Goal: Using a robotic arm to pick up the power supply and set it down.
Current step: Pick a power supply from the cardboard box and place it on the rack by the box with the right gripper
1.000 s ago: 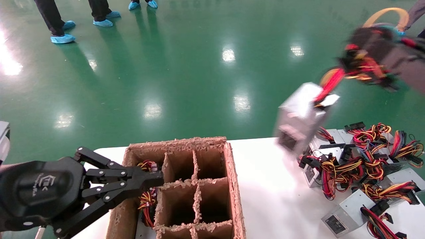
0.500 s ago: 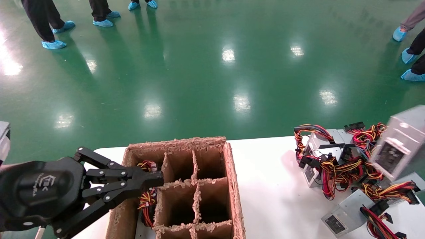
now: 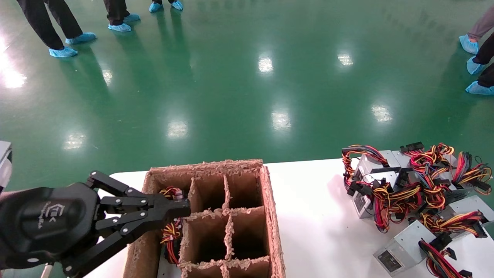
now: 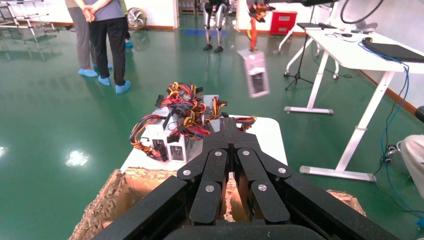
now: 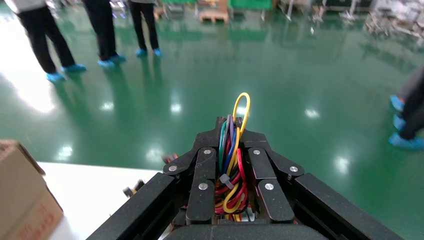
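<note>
My right gripper [image 5: 231,125] is out of the head view. In its wrist view it is shut on a bundle of red, yellow, black and other coloured wires [image 5: 229,170] that fills the gap between its fingers. In the left wrist view a silver-grey power supply [image 4: 256,73] hangs in the air from its wires [image 4: 254,12], well above the far end of the table. My left gripper [image 3: 181,210] is shut with nothing in it and hovers at the left side of the cardboard box.
A brown divided cardboard box [image 3: 271,216] stands on the white table [image 3: 316,231], with wires [image 3: 171,231] in a left compartment. Several more power supplies [image 3: 401,247] with tangled wires lie piled at the right. People stand on the green floor beyond.
The hanging power supply swung from above the pile to the right and out of the head view. My left gripper stayed where it was.
</note>
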